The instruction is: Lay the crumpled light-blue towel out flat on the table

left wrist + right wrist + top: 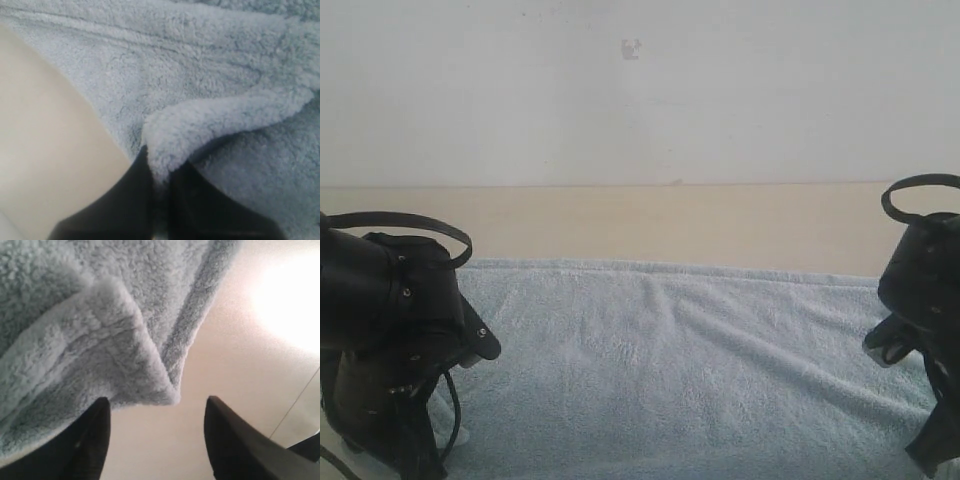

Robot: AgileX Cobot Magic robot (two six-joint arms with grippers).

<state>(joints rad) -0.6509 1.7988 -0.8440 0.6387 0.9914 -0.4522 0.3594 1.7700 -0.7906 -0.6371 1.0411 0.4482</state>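
The surface (620,225) is a plain cream colour and runs wide from left to right. At its far edge it meets a white wall (620,100), and high up on that wall is a small grey mark (631,48). The pale blue towel (680,370) lies on the near part of the surface, spread from the left arm (390,330) across to the right arm (925,300). Its far edge makes a nearly straight line, with a bare strip of surface between it and the wall. The cloth has soft bumps and long wrinkles in the middle. The left hand (160,190) is clenched on a fluffy fold at the towel's edge, and bare surface shows just beside it. The right hand (157,415) is let go, with its two dark fingers (235,440) wide apart. A doubled-over corner of the towel lies just in front of the gap, and nothing is gripped. A bright patch of light (290,295) shines on the surface near that corner.
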